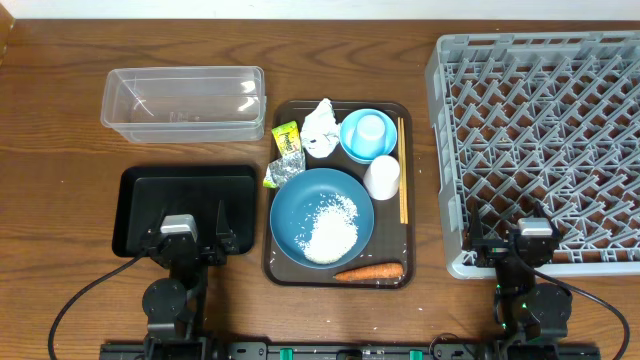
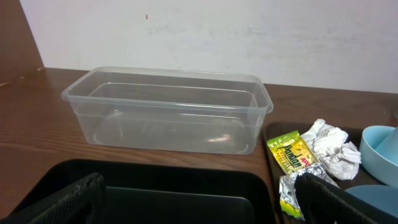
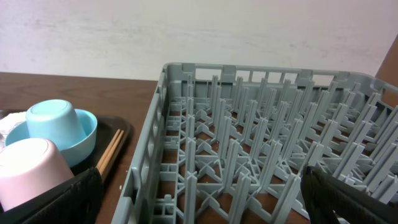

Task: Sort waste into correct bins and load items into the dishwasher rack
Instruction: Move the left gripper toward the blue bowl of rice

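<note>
On the brown serving tray lie a dark blue plate [image 1: 300, 205] with a rice heap [image 1: 332, 228], a carrot [image 1: 368, 270], a crumpled napkin [image 1: 320, 130], a yellow-green wrapper [image 1: 287, 137], a foil wrapper [image 1: 284, 169], a light blue bowl [image 1: 352, 145], a white cup [image 1: 382, 177] and chopsticks [image 1: 403, 170]. The clear tub [image 1: 185, 100] sits behind the black tray [image 1: 185, 195]. My left gripper [image 1: 190, 232] [image 2: 199, 208] hangs open over the black tray's near edge. My right gripper [image 1: 510, 232] [image 3: 202, 208] is open above the grey rack's [image 1: 540, 120] near left corner. Neither holds anything.
The brown serving tray [image 1: 392, 240] lies between the black tray and the rack. A small light blue cup [image 3: 53, 118] sits upside down inside the bowl [image 3: 84, 143]. Bare wooden table runs along the far left and the back edge.
</note>
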